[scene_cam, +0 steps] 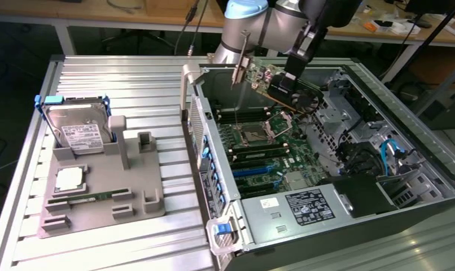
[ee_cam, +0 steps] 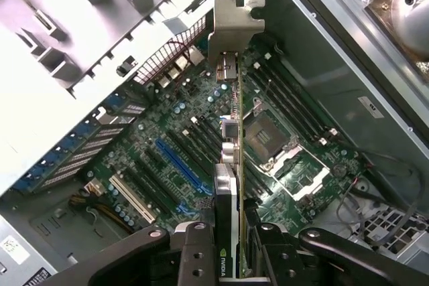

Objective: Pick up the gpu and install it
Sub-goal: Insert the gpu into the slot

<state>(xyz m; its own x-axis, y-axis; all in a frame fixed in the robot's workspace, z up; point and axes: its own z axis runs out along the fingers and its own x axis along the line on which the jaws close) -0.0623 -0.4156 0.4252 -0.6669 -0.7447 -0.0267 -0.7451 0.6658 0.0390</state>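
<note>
Gripper [scene_cam: 292,84] clamped on the one gpu [scene_cam: 261,73], its jaws drawn in against the thin green card. The card hangs tilted over the open computer case [scene_cam: 408,130], clear of the motherboard [scene_cam: 261,144], with free room beneath. Seen from the wrist it runs edge-on, its silver bracket [ee_cam: 234,28] at the far end near the case's perforated wall. The ribbed metal tabletop [scene_cam: 114,73] carries one grey fixture [scene_cam: 141,192] — in it one hard drive [scene_cam: 77,132], one memory stick [scene_cam: 88,197] and one square processor [scene_cam: 69,179].

Metal table [scene_cam: 99,73] (ribbed) bears grey parts tray [scene_cam: 99,217] and computer case [scene_cam: 431,166].
</note>
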